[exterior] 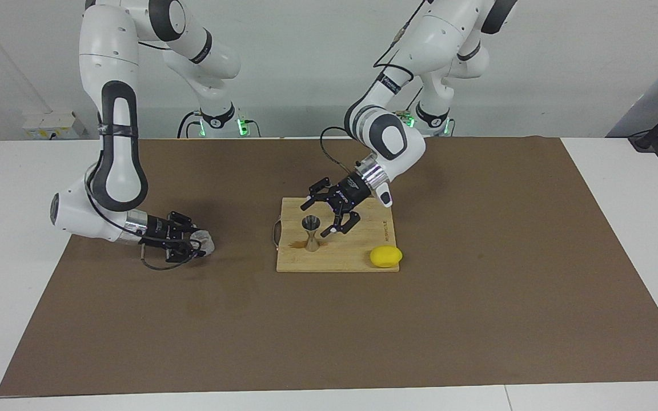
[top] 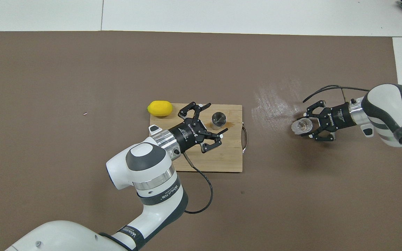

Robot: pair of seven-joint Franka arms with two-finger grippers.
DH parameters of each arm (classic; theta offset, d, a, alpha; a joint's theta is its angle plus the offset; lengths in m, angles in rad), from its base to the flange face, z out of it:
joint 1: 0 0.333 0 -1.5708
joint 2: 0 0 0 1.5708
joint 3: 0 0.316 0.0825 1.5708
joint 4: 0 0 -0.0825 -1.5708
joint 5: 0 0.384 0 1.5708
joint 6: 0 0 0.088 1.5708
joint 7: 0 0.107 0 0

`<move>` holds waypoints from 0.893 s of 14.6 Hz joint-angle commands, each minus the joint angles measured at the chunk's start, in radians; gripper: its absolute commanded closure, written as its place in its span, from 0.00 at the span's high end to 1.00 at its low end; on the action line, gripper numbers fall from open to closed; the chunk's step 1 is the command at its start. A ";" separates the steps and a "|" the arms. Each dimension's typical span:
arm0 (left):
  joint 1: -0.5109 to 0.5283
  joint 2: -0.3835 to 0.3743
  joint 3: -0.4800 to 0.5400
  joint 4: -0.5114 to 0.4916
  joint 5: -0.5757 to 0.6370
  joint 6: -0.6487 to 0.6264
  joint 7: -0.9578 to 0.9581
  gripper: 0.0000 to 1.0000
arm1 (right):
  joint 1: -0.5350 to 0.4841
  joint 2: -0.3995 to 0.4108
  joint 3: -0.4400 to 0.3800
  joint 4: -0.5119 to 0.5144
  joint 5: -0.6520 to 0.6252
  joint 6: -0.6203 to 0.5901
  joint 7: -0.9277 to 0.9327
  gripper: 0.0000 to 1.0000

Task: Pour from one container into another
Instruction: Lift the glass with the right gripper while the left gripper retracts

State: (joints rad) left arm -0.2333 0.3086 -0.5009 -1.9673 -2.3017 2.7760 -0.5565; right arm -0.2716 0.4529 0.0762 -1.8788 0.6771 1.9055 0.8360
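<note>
Your right gripper [exterior: 192,244] low at right arm's end of mat [exterior: 477,319], fingers closed around glass cup [exterior: 204,242], cup resting on mat. Your left gripper [exterior: 324,216] spread wide, holding nothing, over cutting board [exterior: 357,260], just beside jigger [exterior: 311,233] but apart from it. Jigger upright on board. Lemon [exterior: 386,256] on board's corner toward left arm's end.
</note>
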 commanded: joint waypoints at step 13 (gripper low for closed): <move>0.311 -0.170 -0.007 -0.013 0.535 -0.122 -0.005 1.00 | 0.247 -0.181 -0.001 0.015 -0.007 0.066 0.403 0.00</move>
State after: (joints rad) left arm 0.0094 0.1792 -0.4992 -1.9615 -1.8746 2.7480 -0.5581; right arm -0.0658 0.2860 0.0802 -1.8719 0.6797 1.9497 1.1690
